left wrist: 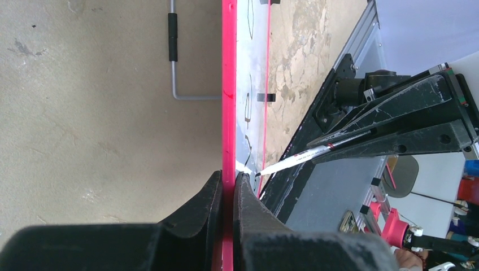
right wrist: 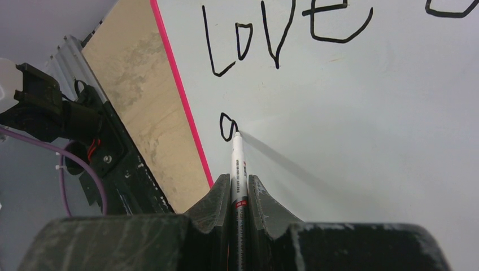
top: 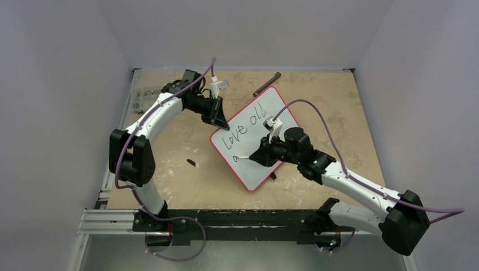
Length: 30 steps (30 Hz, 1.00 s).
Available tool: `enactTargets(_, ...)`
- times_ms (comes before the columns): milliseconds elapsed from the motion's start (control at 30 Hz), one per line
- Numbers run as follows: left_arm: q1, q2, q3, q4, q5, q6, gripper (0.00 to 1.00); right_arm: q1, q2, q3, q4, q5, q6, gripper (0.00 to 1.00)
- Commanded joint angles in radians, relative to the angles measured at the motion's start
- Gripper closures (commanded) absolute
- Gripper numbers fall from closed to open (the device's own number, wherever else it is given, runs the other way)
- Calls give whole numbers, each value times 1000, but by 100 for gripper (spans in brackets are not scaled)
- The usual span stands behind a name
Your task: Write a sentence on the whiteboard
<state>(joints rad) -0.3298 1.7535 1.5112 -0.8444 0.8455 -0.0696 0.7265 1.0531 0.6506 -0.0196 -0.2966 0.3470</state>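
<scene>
The whiteboard [top: 257,132], white with a red-pink rim, lies tilted in the middle of the table. The sentence [top: 244,125] reads "Love all" in black, with one small loop started below it [right wrist: 227,126]. My left gripper [top: 220,119] is shut on the board's upper-left rim [left wrist: 229,101], seen edge-on in the left wrist view. My right gripper [top: 257,156] is shut on a white marker [right wrist: 238,169]. The marker's tip touches the board at the small loop, near the board's left rim [right wrist: 181,96]. The marker also shows in the left wrist view [left wrist: 299,156].
A bent metal bar with a black grip [top: 266,84] lies just behind the board. A small black cap [top: 191,163] lies on the table left of the board. A black clip [top: 273,175] sticks out under the board's near edge. Small parts [top: 142,96] lie at the far left.
</scene>
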Motion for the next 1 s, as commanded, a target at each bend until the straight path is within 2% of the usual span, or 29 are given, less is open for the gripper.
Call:
enactTargets(0,-12,-43,21,15,-60,31,100,1,-26,-26,-17,40,-6,100)
enactTargets(433,-14,-56,17,13,-67,35,100,0,-57,60,-70,52,-28,100)
enactTargets(967,-15,-60,15,13,-69,34,100,-1,21,114,8,45,-25,100)
